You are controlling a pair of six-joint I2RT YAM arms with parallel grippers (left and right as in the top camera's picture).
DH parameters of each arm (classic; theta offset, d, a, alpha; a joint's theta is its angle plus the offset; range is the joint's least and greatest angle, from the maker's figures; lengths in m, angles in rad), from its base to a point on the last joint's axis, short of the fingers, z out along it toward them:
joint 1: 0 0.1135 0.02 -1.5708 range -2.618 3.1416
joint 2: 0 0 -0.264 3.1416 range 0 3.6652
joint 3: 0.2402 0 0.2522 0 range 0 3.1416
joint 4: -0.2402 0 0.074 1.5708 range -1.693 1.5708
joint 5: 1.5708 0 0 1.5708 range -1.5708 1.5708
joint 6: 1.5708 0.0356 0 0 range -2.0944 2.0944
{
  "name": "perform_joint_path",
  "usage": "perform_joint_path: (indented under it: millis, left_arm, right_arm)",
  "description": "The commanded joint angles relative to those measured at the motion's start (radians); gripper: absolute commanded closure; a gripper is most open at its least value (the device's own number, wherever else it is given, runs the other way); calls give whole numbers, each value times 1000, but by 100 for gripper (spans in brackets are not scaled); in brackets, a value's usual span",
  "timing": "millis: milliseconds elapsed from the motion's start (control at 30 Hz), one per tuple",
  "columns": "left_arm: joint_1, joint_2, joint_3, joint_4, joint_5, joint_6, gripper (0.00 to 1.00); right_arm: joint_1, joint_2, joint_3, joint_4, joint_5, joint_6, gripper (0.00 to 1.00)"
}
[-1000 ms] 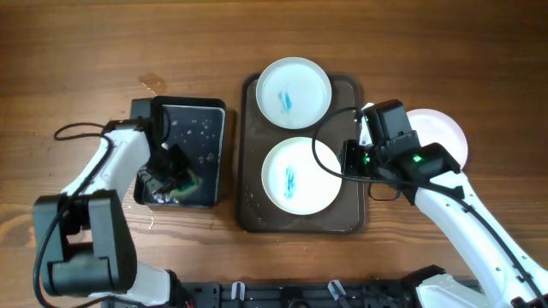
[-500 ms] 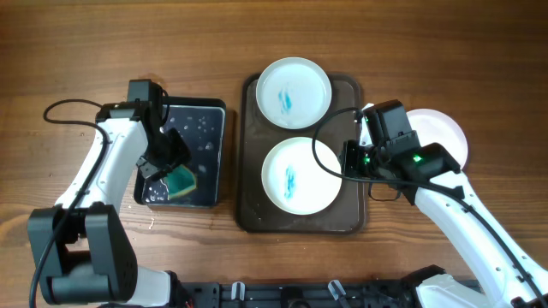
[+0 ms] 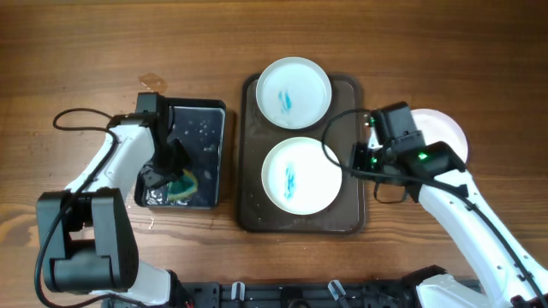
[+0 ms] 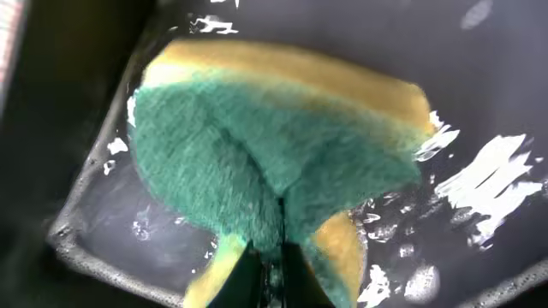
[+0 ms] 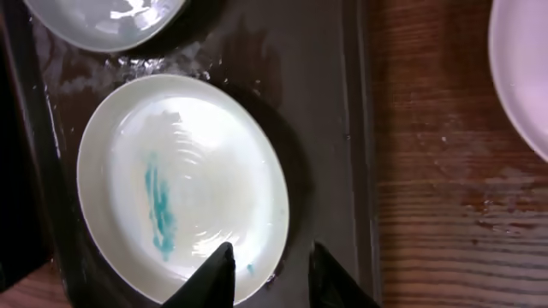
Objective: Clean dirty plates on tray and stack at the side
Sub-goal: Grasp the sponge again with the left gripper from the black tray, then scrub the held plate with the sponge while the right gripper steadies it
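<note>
The left jaws are shut tight on a green-and-yellow sponge (image 4: 257, 145), which is folded just ahead of them over a wet black tray (image 4: 479, 68). The right jaws are held partly open, with nothing gripped. The rim of a white plate (image 5: 197, 171), smeared with teal, lies below them on the brown tray (image 5: 330, 103).

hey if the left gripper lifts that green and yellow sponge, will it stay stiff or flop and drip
Probably floppy: the sponge already folds where the left gripper pinches it. Likely to drip, since the black tray looks wet.
</note>
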Motion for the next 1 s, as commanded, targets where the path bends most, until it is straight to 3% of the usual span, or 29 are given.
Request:
perform_joint_path:
  millis: [0, 300, 400, 500, 600, 833, 967]
  left_arm:
    - [-11, -50, 87, -75, 27, 48, 96]
    - [-166, -144, 304, -207, 97, 84, 96]
    - [-250, -142, 312, -169, 171, 83, 96]
    - [-332, -110, 311, -84, 282, 32, 96]
    - [-396, -64, 311, -27, 336, -26, 96]
    - [-555, 115, 311, 88, 423, -87, 96]
    - [-575, 149, 311, 69, 410, -79, 96]
  right_arm:
    - [-65, 65, 6, 43, -188, -179, 71]
    - [-68, 330, 6, 130, -249, -241, 70]
    - [-67, 416, 6, 170, -248, -246, 70]
    - [-67, 472, 6, 205, -248, -232, 87]
    - [-67, 490, 1, 224, -216, -193, 96]
    - [-67, 490, -11, 219, -150, -138, 96]
    - [-67, 490, -11, 212, -150, -120, 96]
